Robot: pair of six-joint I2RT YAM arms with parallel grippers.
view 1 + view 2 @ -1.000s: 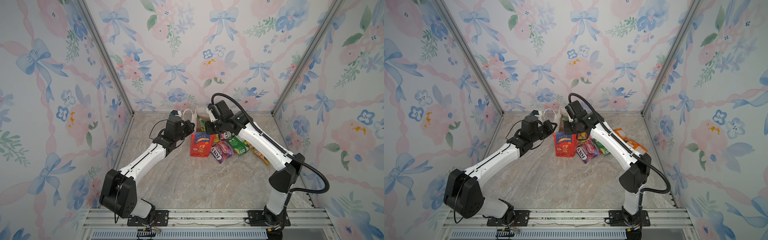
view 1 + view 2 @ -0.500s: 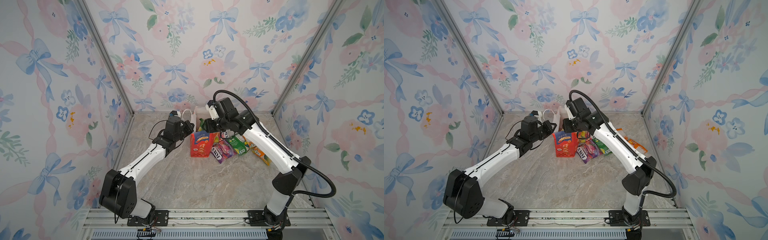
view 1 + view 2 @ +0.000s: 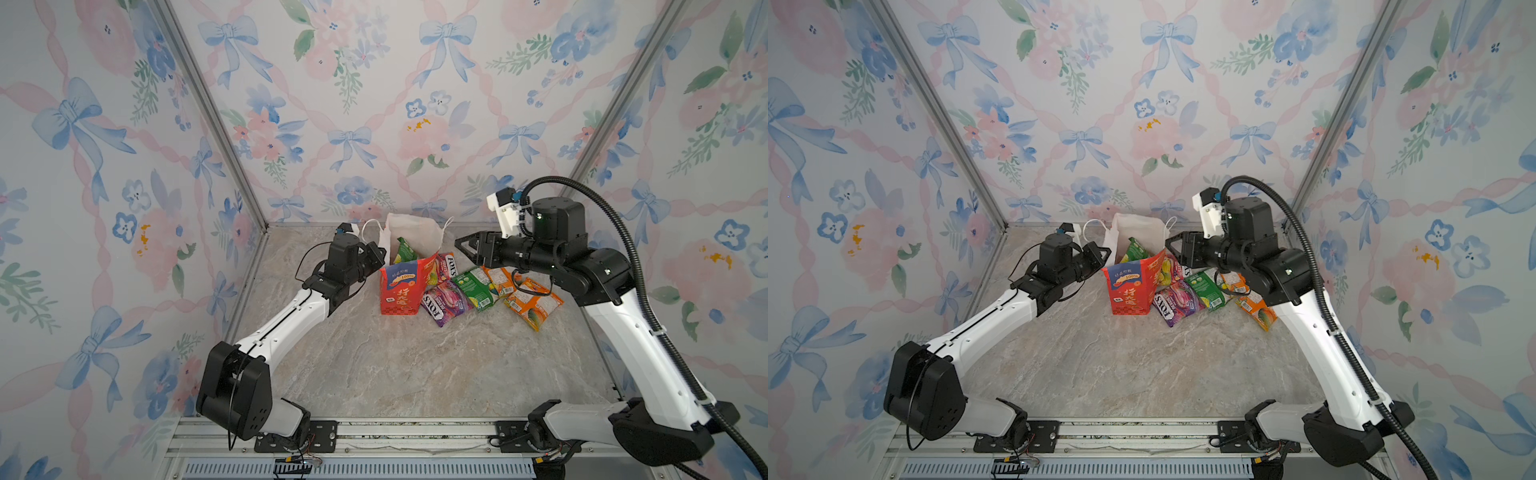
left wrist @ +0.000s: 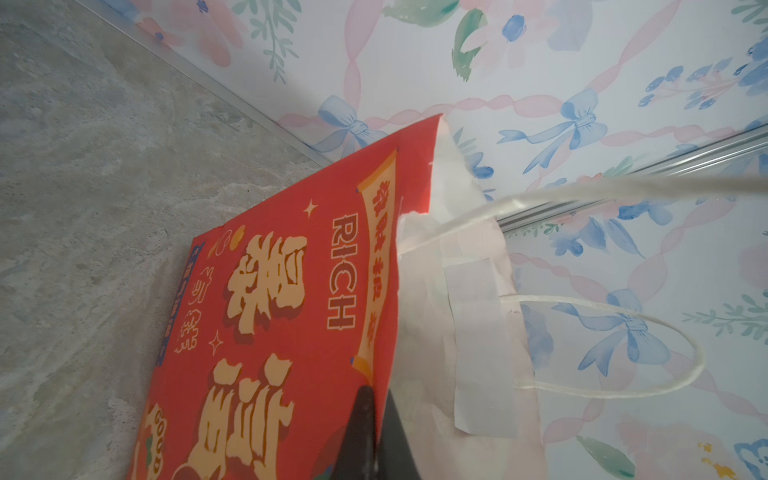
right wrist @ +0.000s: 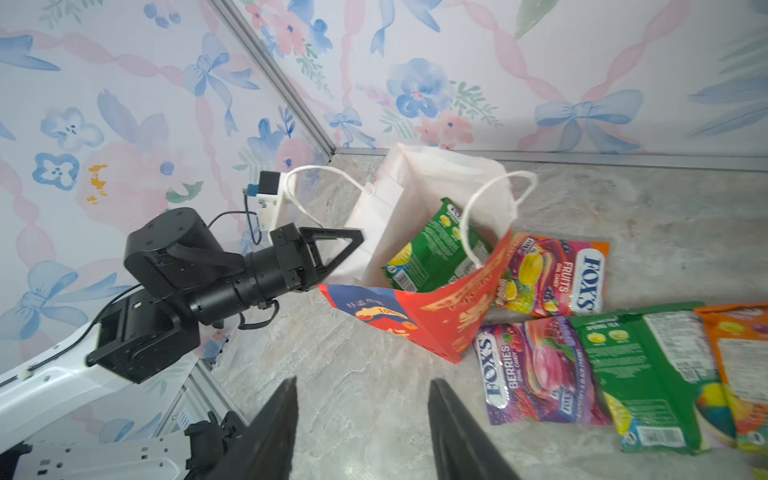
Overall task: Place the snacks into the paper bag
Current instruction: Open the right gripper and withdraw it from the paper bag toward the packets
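Observation:
The paper bag (image 3: pixel 400 287) (image 3: pixel 1128 291) stands red and upright at the back middle, its white mouth open. My left gripper (image 3: pixel 380 259) (image 4: pixel 380 395) is shut on the bag's left rim (image 4: pixel 395 291). A green packet (image 3: pixel 404 250) (image 5: pixel 432 249) sticks out of the mouth. To the right of the bag lie a red-yellow FOX'S packet (image 5: pixel 552 278), a purple FOX'S packet (image 3: pixel 444 301) (image 5: pixel 536 374), a green packet (image 3: pixel 476 286) and orange packets (image 3: pixel 532 303). My right gripper (image 3: pixel 467 249) (image 5: pixel 361 382) hangs open and empty, above the packets and right of the mouth.
Flowered walls close in the marble table (image 3: pixel 395 365) at the back and both sides, with metal posts (image 3: pixel 216 116) in the corners. The bag's white cord handles (image 5: pixel 498 199) loop up beside the mouth. A metal rail (image 3: pixel 374 432) runs along the front edge.
My right gripper has opened and drawn back to the right, away from the bag's mouth. The green packet now sits in the bag. The left arm has stayed put.

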